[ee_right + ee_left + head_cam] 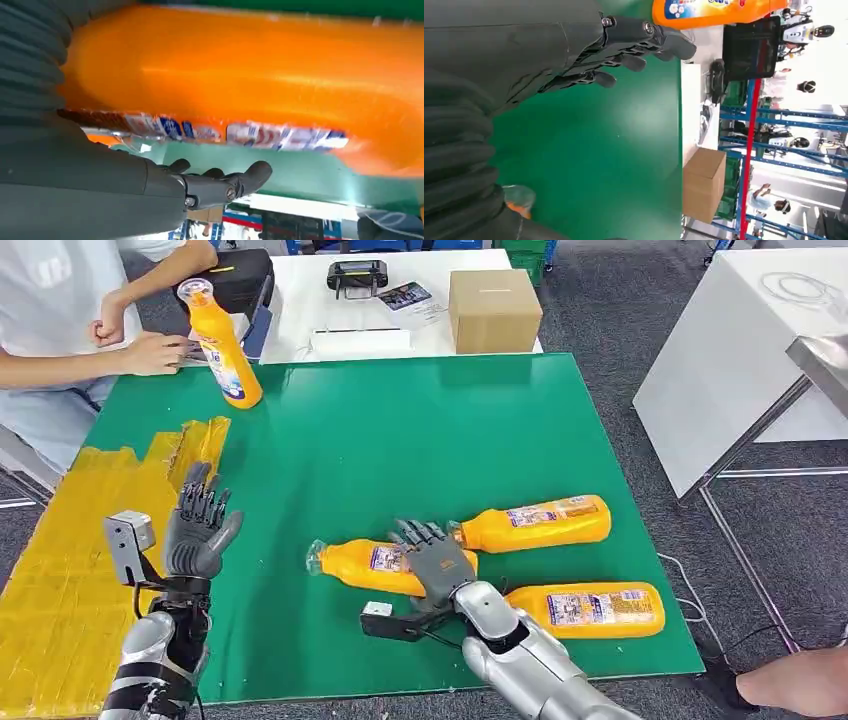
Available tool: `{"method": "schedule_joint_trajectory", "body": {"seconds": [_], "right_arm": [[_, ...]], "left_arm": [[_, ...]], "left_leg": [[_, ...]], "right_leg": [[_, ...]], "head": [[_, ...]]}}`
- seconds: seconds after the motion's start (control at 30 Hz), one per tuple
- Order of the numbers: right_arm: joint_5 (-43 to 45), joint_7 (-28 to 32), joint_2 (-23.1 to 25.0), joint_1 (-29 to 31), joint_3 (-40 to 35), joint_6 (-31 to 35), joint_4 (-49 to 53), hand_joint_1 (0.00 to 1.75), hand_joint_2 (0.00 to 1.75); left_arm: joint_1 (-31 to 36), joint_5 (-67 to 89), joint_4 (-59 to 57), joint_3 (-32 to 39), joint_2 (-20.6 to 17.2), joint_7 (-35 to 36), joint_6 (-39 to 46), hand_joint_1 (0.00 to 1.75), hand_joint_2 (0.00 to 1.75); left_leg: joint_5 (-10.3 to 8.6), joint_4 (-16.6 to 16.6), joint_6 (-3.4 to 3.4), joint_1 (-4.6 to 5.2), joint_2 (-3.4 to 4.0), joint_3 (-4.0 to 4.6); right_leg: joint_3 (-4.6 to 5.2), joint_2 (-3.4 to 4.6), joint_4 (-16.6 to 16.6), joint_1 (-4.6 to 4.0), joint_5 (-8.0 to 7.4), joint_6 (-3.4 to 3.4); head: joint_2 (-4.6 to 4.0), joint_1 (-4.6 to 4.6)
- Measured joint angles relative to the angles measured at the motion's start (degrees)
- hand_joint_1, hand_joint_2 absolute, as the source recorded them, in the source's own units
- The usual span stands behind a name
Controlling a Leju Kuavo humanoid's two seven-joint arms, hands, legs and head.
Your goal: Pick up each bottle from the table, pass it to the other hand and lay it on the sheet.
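Orange plastic bottle [385, 565], lying on its side at lower centre of the head view, is the one my right hand [435, 558] rests over; whether the fingers have closed round it I cannot tell. It looks full, so fairly heavy, with a smooth, rounded, probably slippery wall; I judge the labelled mid-body the best hold. Two more bottles lie to its right [535, 523] [590, 608], a fourth stands at upper left [222, 340]. My left hand [198, 528] waits released at lower left, beside the yellow sheet [60, 570] on the green bench [400, 430].
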State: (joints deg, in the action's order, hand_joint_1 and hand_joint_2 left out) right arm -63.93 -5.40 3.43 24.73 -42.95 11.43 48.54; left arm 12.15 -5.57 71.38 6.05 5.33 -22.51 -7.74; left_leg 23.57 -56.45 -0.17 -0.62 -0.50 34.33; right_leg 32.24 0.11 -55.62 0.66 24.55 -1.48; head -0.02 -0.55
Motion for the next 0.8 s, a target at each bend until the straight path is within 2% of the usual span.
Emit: {"method": "schedule_joint_trajectory", "body": {"seconds": [0.8], "right_arm": [[1.8,2.1,1.0,3.2,0.0,-1.7,-5.5,1.75,1.75]], "left_arm": [[0.1,0.0,-0.2,0.0,0.3,0.2,0.0,0.00,1.75]], "left_leg": [[0.00,0.0,0.00,0.00,0.03,-0.27]], "right_leg": [[-0.23,0.01,0.0,0.00,0.00,0.00]], "head": [[0.00,0.00]]}}
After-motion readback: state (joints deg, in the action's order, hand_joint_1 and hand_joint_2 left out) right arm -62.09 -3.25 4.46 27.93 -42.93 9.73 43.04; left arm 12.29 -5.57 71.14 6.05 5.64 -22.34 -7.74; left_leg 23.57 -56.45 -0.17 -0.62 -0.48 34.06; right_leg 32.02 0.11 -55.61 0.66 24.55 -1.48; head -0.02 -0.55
